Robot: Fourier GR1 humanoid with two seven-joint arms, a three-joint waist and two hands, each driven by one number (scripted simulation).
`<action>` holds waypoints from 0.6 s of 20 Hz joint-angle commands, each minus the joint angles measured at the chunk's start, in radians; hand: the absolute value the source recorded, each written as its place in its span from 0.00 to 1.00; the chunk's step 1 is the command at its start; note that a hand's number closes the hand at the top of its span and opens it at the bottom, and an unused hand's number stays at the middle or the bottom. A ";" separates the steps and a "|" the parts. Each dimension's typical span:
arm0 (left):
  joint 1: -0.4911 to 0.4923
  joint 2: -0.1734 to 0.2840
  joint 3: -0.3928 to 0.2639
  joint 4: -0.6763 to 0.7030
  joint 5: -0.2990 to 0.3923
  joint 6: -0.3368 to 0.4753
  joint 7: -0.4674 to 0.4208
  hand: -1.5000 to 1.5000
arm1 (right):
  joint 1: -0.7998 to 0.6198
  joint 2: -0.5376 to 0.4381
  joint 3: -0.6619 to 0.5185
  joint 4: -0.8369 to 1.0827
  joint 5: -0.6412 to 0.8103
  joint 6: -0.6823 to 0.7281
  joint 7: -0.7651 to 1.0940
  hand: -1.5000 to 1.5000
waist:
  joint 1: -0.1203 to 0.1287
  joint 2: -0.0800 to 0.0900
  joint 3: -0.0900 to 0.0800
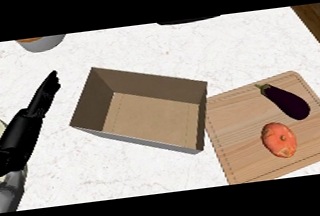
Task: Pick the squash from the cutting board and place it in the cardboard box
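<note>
Resting at left edge, left hand (27, 123) lay with fingers straight and together, pointing up-view, holding nothing. Right hand did not show. Box (92, 103) stood just right of hand, open, tilted in view. Board (238, 115) lay beside box's right wall. Squash (279, 139), orange, sat on board's lower half; eggplant (285, 99) lay above it, apart. Bowl (39, 42) showed at top left.

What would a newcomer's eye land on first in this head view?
Probably the open cardboard box at the counter's middle, showing nothing inside. Next, the wooden cutting board right of it, carrying an orange squash and a dark purple eggplant. At the left, the left hand rests with straight fingers.
</note>
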 commanded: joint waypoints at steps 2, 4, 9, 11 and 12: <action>-0.003 -0.015 -0.009 0.023 -0.005 -0.041 -0.031 0.50 | 0.082 -0.068 -0.042 0.061 0.182 0.026 -0.255 0.00 | 0.035 0.002 -0.001; -0.036 -0.009 0.012 0.023 0.002 -0.051 0.004 0.50 | 0.101 -0.125 -0.063 -0.021 0.196 0.045 -0.173 0.00 | 0.034 0.000 -0.003; -0.044 -0.035 -0.004 0.036 -0.016 -0.048 -0.002 0.50 | 0.159 -0.198 0.034 -0.106 0.407 0.041 -0.070 0.00 | 0.041 0.002 -0.004; -0.035 -0.044 0.002 0.064 -0.024 -0.047 -0.033 0.50 | 0.195 -0.210 0.058 -0.241 0.454 0.051 0.001 0.00 | 0.032 0.000 -0.005; -0.042 -0.031 0.004 0.029 -0.039 -0.032 0.006 0.50 | 0.226 -0.208 0.084 -0.259 0.496 0.055 0.028 0.00 | 0.036 -0.002 -0.004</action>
